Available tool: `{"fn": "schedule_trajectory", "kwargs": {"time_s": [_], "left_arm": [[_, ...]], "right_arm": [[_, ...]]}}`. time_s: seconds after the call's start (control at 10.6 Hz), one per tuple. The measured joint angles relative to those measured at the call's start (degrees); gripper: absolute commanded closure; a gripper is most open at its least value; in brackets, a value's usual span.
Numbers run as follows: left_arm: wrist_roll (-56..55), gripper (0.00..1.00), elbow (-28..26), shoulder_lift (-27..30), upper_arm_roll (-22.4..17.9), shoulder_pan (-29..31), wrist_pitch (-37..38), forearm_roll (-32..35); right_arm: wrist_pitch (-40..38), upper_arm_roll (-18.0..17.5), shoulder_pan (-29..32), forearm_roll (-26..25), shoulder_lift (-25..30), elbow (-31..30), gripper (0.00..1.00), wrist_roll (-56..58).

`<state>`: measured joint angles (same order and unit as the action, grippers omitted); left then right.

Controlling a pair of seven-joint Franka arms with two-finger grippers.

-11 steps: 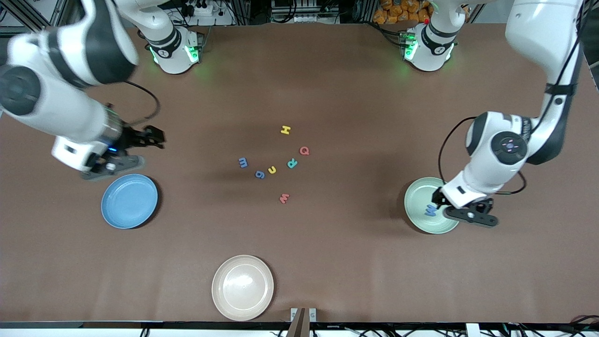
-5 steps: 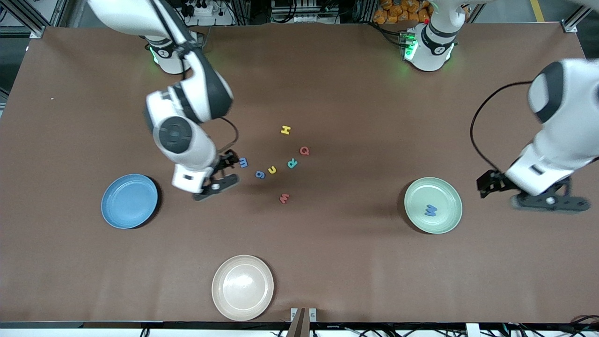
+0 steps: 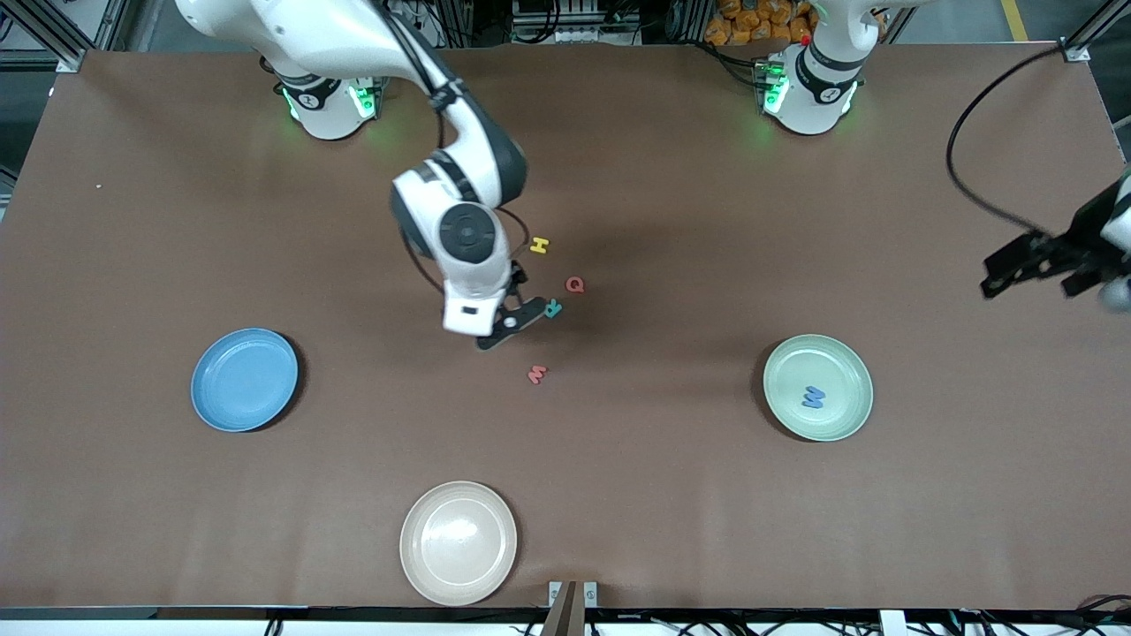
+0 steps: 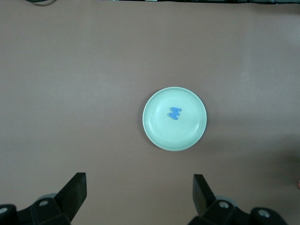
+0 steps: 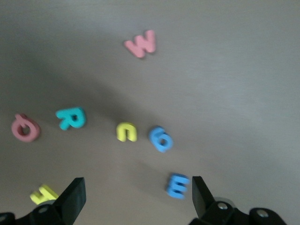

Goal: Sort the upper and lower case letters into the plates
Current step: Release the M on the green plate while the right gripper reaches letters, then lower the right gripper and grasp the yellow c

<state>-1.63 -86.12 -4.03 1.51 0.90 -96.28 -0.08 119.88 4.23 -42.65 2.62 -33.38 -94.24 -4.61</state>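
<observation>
Looking at the right gripper [image 3: 508,320]: jaws wide open, nothing held, hanging over the loose letters mid-table. Judging by the right wrist view, sitting closest to the blue m [image 5: 178,185], with the blue g [image 5: 161,138] and yellow u [image 5: 126,131] just beside it in a row. Probably going for one of those lower-case ones.

Tips for doing this pick cleanly:
- Pick one letter and centre it between the fingers before dropping. Worth noting how tight g and u are, near enough to grab both or knock one.
- Going for m first seems safest, out at the end of the row with bare table around it.
- Come straight down, close across the narrow way of the letter, lift before travelling. Flat little foam bits, so likely easy to pinch crooked or flick away.
- Keep clear of the teal R [image 3: 553,308], red Q [image 3: 574,284] and yellow H [image 3: 539,246] nearby. Red w [image 3: 536,374] lying a bit nearer the front camera, apart from the rest.

As for where to drop it: blue W [image 3: 814,397] already lying in the mint green plate [image 3: 839,420], so presumably lower case into the light blue plate [image 3: 245,349], empty for now. Ignore the beige plate [image 3: 458,495].

Left gripper [image 3: 1034,261] open too, empty, waiting up over the left arm's end of the table.
</observation>
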Motion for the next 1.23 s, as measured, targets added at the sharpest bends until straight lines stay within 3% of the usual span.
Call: {"fn": "schedule_trajectory", "kwargs": {"time_s": [0.19,0.57,0.94,1.23], "left_arm": [[0.0,0.0,0.9,1.3,-0.1,-1.4,2.6,0.0],[-0.7,0.0,0.9,2.0,0.4,-5.8,6.4,0.0],[-0.8,0.0,0.8,2.0,0.3,-5.7,6.6,0.0],[-0.8,0.0,0.8,2.0,0.3,-5.7,6.6,0.0]], "right_arm": [[3.7,0.0,-1.6,0.0,-2.7,0.1,0.0,-5.4],[5.1,0.8,-0.3,0.4,-3.5,0.4,0.0,-5.8],[5.9,0.8,1.0,0.4,-4.5,0.1,0.0,8.7],[13.7,0.5,0.5,0.4,-5.2,-3.3,0.0,18.4]]}}
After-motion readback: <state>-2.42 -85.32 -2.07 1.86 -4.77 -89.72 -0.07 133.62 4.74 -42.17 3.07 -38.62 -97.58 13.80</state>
